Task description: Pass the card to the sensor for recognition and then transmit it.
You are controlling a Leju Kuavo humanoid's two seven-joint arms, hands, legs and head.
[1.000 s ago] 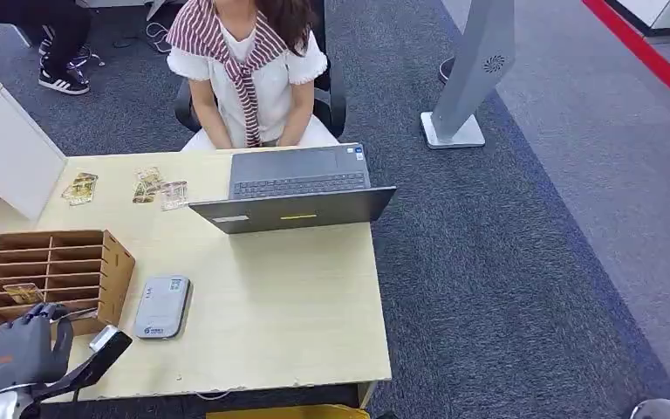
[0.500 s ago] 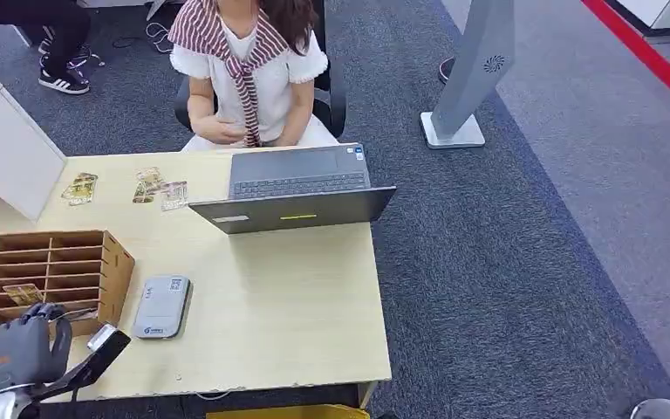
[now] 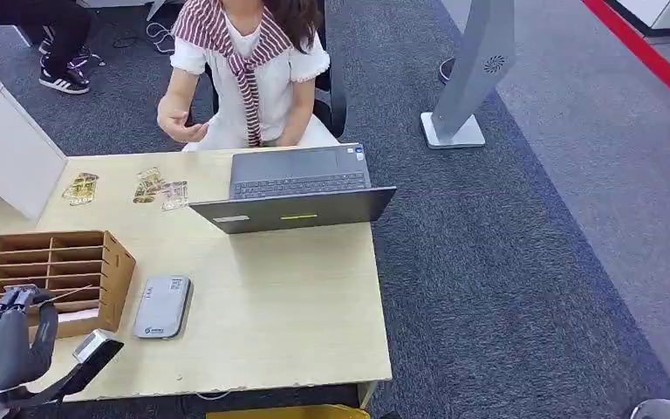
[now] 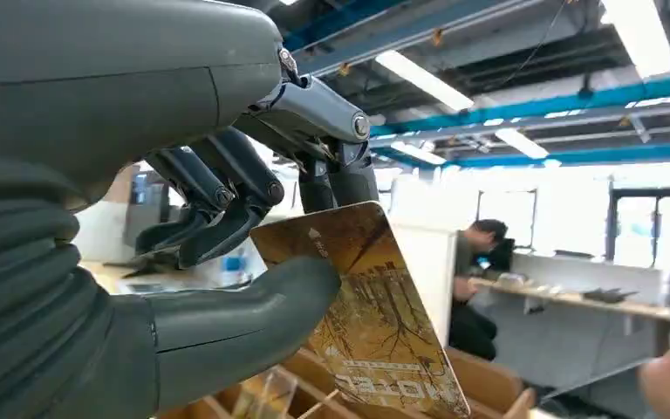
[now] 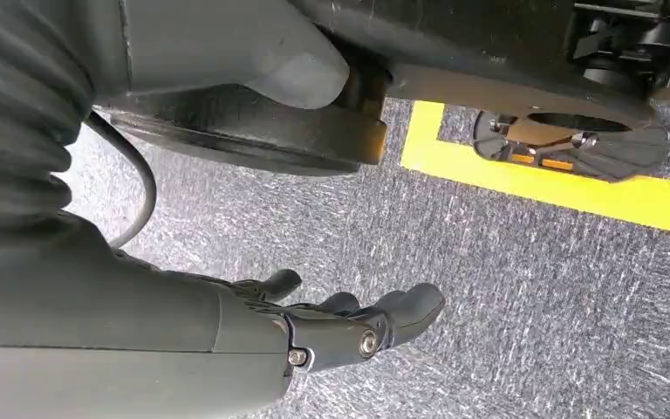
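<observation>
Left robot hand (image 4: 183, 218) pinches card (image 4: 366, 314) above wooden organizer (image 3: 61, 271).

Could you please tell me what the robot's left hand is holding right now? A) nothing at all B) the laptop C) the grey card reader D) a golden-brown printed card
D: in the left wrist view the left hand pinches a golden-brown printed card between its thick grey thumb and dark fingers, above the wooden slotted card box.
</observation>
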